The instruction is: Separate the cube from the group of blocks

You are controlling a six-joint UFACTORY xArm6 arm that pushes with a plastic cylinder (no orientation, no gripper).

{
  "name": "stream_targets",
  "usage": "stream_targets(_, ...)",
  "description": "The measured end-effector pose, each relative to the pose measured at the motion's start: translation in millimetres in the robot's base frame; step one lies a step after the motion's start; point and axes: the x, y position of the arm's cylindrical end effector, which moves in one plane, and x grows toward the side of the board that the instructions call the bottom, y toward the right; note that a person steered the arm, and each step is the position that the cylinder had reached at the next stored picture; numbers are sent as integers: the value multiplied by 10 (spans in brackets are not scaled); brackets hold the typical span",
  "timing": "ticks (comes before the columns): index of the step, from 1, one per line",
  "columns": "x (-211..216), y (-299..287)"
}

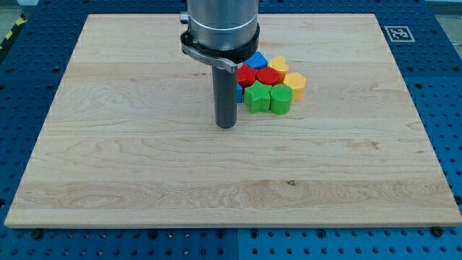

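Observation:
Several blocks sit packed in a group just right of the board's centre, toward the view's top. A blue block (258, 59), which may be the cube, is at the group's top, with a yellow block (279, 65) beside it. Below them are two red blocks (247, 76) (268, 76) and a yellow hexagonal block (295, 82). At the bottom are a green star-shaped block (255, 96) and a green rounded block (281, 99). A second blue block (239, 92) shows only as a sliver behind the rod. My tip (227, 125) rests on the board just left of and below the green star.
The wooden board (130, 144) lies on a blue perforated table. A black-and-white marker tag (397, 32) sits beyond the board's top right corner. The arm's grey body (220, 25) hides the board at the view's top centre.

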Motion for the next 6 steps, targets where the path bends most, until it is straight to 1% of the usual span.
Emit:
stream_targets(1, 8, 0)
stream_targets(2, 119, -1)
stream_targets(3, 352, 652)
stream_targets(4, 102, 1429)
stream_targets(5, -584, 1619)
stream_targets(6, -937, 1122)
